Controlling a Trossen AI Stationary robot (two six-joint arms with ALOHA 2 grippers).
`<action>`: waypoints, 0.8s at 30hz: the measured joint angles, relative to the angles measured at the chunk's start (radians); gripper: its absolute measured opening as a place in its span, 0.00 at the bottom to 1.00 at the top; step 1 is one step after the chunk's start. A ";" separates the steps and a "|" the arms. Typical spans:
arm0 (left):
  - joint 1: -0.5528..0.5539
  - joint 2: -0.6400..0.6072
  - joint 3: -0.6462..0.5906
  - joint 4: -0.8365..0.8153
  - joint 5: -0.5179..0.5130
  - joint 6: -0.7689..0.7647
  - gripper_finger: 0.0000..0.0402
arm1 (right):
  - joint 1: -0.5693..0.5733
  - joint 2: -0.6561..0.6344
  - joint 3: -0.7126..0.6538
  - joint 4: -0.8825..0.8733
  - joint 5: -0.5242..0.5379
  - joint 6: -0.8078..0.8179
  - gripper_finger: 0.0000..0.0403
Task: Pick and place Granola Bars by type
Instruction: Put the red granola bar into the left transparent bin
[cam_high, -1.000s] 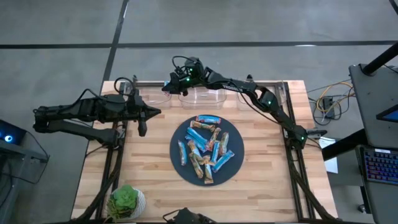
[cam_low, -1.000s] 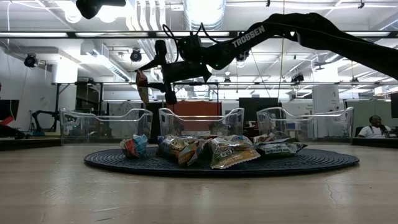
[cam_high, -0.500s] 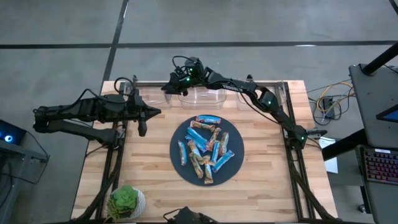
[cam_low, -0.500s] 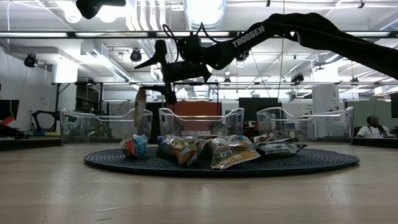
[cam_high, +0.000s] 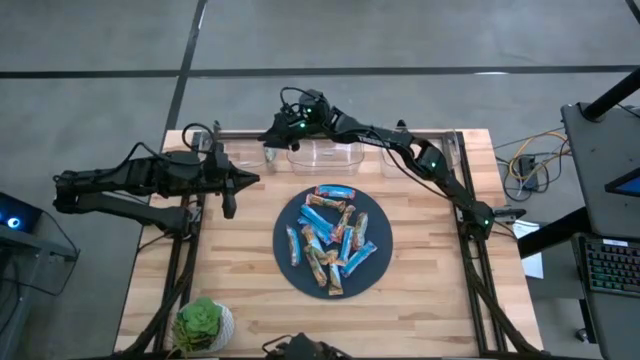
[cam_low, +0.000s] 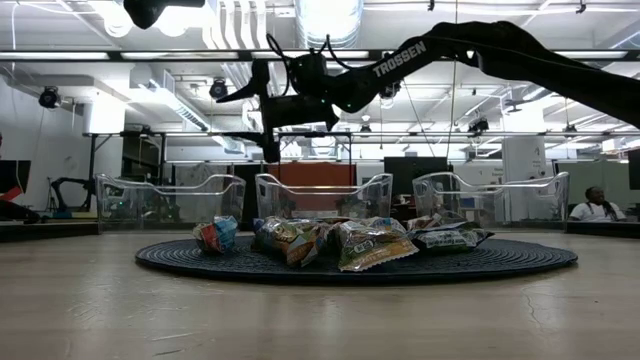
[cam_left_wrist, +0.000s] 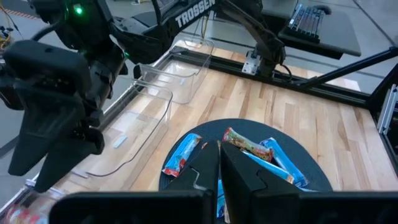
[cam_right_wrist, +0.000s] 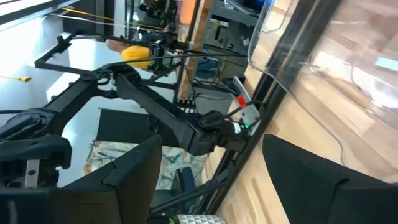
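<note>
The granola bars (cam_high: 330, 238) lay heaped on the dark round mat (cam_high: 285, 262), below and well clear of the right gripper (cam_high: 268, 137), which hung open and empty over the clear bins (cam_low: 320, 196); they looked light, crinkly and slippery, best pinched across the middle. The left gripper (cam_high: 238, 181) waited closed beside the mat; whatever lay inside the bins was hard to make out.

Right arm is being stretched from the worktop's right edge across to the far side, its right claw (cam_high: 270, 139) being held high over the far left part of the worktop, fingers (cam_right_wrist: 134, 171) spread partway, nothing between them. Left arm is being held out level from the left side, waiting, its left claw (cam_high: 245, 180) being kept pressed shut, pointing toward the worktop's middle.
</note>
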 joint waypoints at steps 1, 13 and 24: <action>0.000 0.000 0.000 0.000 0.000 0.000 0.00 | 0.000 0.000 0.000 0.001 0.000 -0.007 0.65; 0.000 0.000 0.000 0.000 0.000 -0.002 0.00 | 0.000 -0.008 0.000 0.005 -0.028 -0.124 0.39; 0.000 0.000 0.000 -0.001 0.000 -0.020 0.00 | 0.000 -0.013 0.000 0.005 -0.060 -0.264 0.05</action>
